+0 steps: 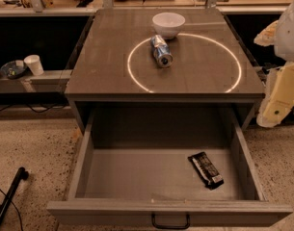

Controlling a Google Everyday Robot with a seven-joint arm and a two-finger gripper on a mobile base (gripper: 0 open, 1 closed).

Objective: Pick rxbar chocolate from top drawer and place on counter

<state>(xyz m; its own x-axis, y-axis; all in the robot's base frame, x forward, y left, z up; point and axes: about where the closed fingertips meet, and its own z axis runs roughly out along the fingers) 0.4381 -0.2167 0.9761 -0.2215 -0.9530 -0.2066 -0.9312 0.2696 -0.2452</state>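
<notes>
Grey-brown square cabinet-top surface (204, 57) with a thin glowing white ring (128, 61) on it. Small white round bowl (168, 24) sits upright near the far edge, about mid-width, on the ring's far arc. Silver-blue drink can (161, 51) lies on its side just in front of the bowl, inside the ring, open end toward the near edge.

Wide shallow grey box drawer (137, 172) is pulled fully out below the surface's near edge; small black handle (170, 222) on its front panel. Target – the small flat black snack-bar wrapper with white lettering (206, 170) – is in the drawer, flat on the floor, right half, toward the front-right corner, lying diagonal, clear of the side wall.

Cream-and-white pincer (277, 102) hangs off the surface's right edge, near the near-right corner, well apart from the bar and holding nothing visible. It's released, wide open.

White paper cup (34, 64) stands on a low ledge beyond the surface's left edge.
</notes>
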